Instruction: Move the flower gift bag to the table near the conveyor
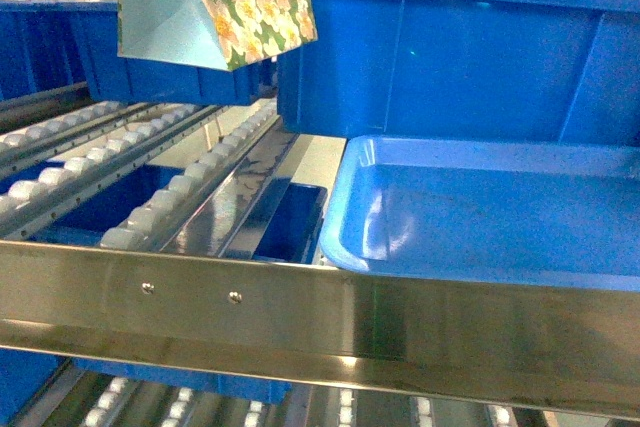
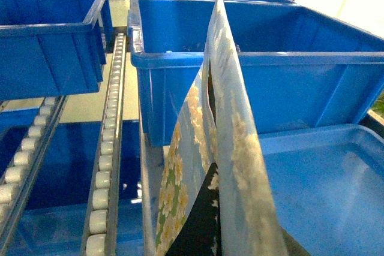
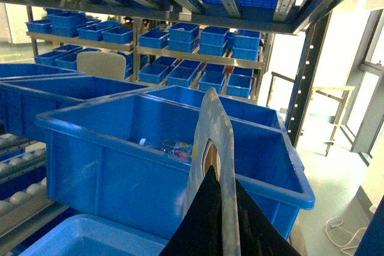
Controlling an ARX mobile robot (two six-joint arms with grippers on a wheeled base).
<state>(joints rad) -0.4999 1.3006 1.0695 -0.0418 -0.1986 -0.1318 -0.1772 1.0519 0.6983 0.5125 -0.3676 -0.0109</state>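
Rollers of the conveyor are sloping at my left; above them the flower gift bag is hanging in the air. Both my grippers are pinching it, before a blue bin and tray.

In the head view we lose the top of the light-blue paper gift bag printed with white-yellow flowers past the upper edge, so whatever holds it stays out of sight there. In both wrist views the black gripper fingers run off the bottom edge and the bag's edge covers their tips, perhaps clamped on it. The small colourful items in the deep blue plastic bin are too tiny for us to name.
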